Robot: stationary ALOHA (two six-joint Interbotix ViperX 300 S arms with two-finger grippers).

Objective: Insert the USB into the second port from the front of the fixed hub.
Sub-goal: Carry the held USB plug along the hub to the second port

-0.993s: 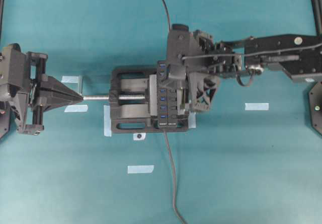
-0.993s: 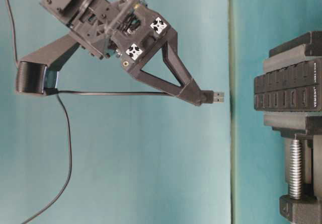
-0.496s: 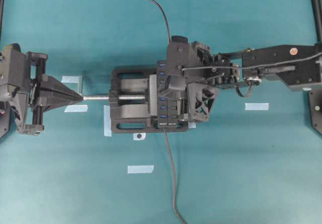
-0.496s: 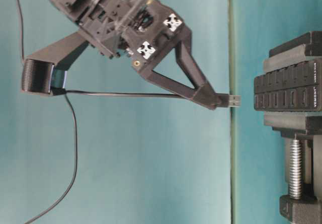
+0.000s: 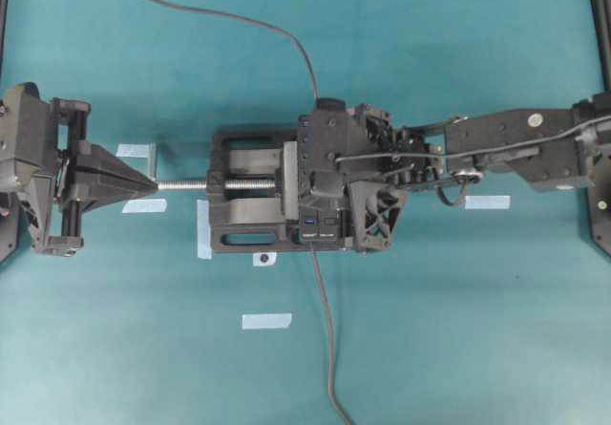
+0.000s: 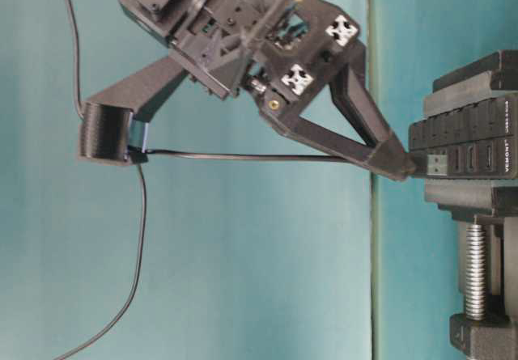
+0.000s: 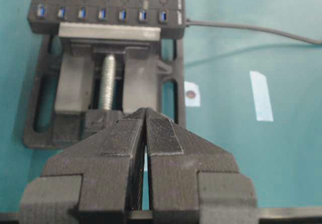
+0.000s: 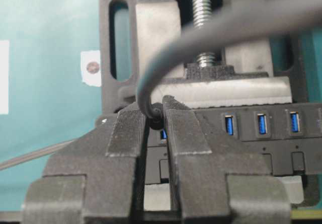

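Two grippers: the left gripper (image 5: 143, 187), fingers (image 7: 161, 138) clenched empty, idles by the vise (image 5: 243, 205) that anchors the fixed hub (image 7: 105, 15); the right gripper (image 8: 153, 121) pinches the USB (image 6: 437, 164) at a front-end port for insertion.

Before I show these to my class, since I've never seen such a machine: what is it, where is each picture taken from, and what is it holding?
It is a robot with two arms over a teal table. One picture looks straight down, one looks from table level and appears turned sideways, and one camera sits on each wrist. In the middle a black bench vise clamps the fixed hub, a narrow bar with a row of blue ports. Bits of pale tape mark the cloth. The right gripper is closed on the USB, a small plug on a thin cable, and holds it right at the hub; whether it is in a port I cannot tell. The left gripper is shut, empty, off to the side.
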